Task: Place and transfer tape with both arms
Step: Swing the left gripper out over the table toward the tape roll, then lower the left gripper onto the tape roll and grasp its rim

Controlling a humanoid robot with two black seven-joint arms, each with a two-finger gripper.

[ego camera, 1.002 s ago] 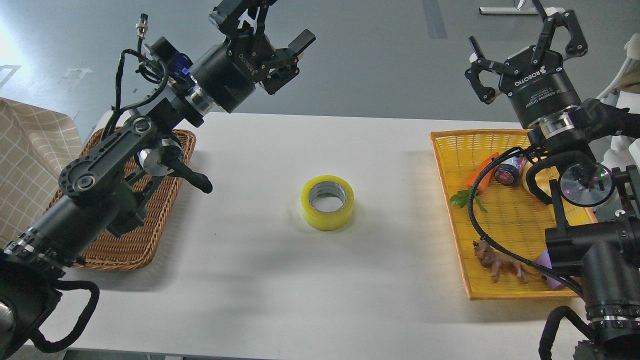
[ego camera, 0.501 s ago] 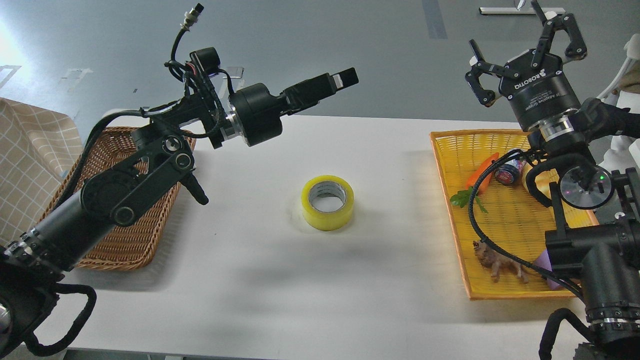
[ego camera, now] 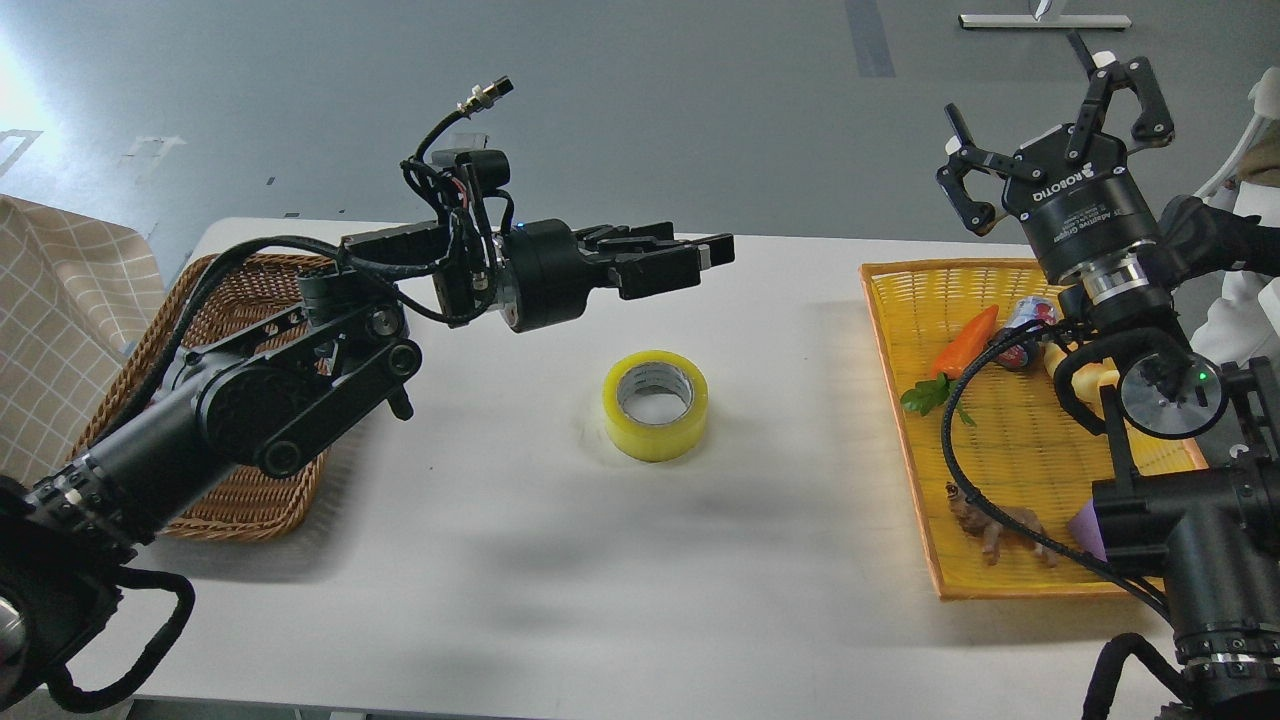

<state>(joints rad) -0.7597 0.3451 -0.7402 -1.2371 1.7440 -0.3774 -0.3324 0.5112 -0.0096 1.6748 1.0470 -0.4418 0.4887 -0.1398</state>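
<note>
The roll of yellow tape (ego camera: 655,403) lies flat on the white table (ego camera: 560,580), near its middle, grey-white core facing up. My left gripper (ego camera: 712,258) points to the right, level with the table, above and just behind the tape and apart from it. Its fingers are fully open and hold nothing. My right gripper (ego camera: 1040,100) is raised high over the far end of the yellow tray (ego camera: 900,440), fingers spread wide and empty, far to the right of the tape.
A brown wicker basket (ego camera: 240,500) sits at the table's left under my left arm. The yellow tray at the right holds a toy carrot (ego camera: 965,340), a small can (ego camera: 1025,315), a pale yellow toy (ego camera: 1078,380) and a brown toy animal (ego camera: 990,525). A checked cloth (ego camera: 50,330) hangs at far left.
My left gripper has come down from high at the back, turned level, and reached right toward the spot above the tape. The right gripper has barely shifted. The tape has not moved.
</note>
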